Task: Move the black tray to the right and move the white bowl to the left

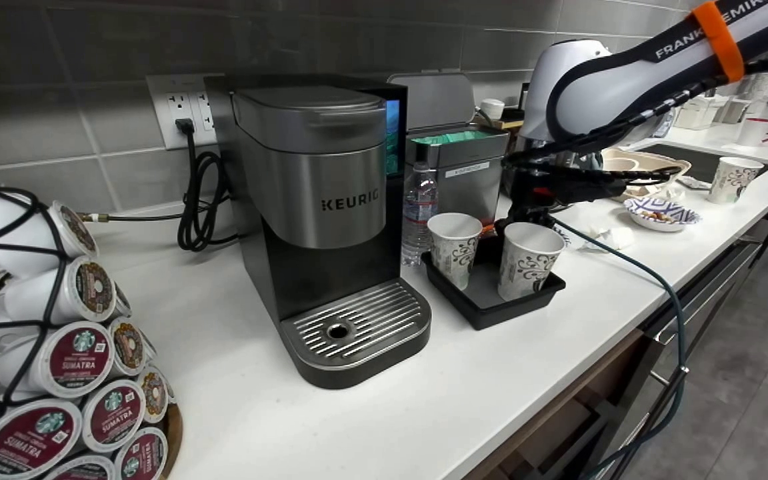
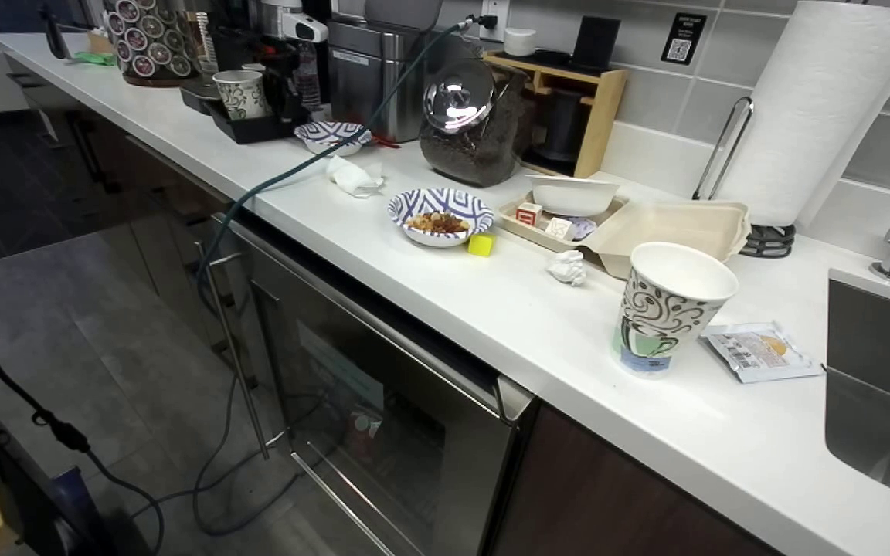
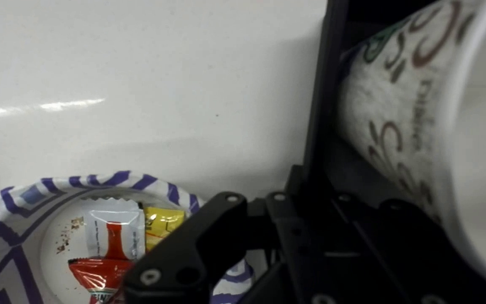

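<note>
Counter [image 1: 391, 413], black tray [image 1: 484, 288] partly hidden

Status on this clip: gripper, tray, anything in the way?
Gripper at rim of black tray, clamp unconfirmed. Tray beside coffee maker, two paper cups standing inside. Cups could topple if it moves fast.

In an exterior view the desk [image 1: 371, 413] is looked down on at a slant, close to the coffee maker [image 1: 311, 180], and followed toward the distant sink [image 1: 674, 152]. In an exterior view it is faced from the opposite end, from above and beyond its front edge, with the paper towel roll [image 2: 816, 116] near and the pod rack [image 2: 147, 42] far off. The stretch from pod rack to sink is shared by both exterior views, the black tray [image 1: 517, 308] by all three; in the wrist view only part of it is framed, from above, very close, past the fingers [image 3: 209, 236].
</note>
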Motion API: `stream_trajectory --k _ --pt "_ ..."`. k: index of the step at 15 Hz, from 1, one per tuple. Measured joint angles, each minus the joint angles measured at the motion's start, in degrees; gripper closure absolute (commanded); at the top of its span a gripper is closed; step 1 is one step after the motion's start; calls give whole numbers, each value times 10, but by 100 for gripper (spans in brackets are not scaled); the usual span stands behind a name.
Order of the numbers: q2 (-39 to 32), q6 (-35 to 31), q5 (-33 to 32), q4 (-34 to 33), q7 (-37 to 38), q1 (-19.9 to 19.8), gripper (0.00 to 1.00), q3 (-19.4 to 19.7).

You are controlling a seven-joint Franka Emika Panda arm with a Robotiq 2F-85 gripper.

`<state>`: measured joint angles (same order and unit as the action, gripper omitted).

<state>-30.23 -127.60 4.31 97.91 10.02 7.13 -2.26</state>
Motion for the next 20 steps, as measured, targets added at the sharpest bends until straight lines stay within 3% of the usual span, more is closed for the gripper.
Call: stream_trajectory --k 6,20 --pt "10 69 -5 -2 -95 -13 98 -6" --pt "19 107 20 -3 -132 -28 98 -21"
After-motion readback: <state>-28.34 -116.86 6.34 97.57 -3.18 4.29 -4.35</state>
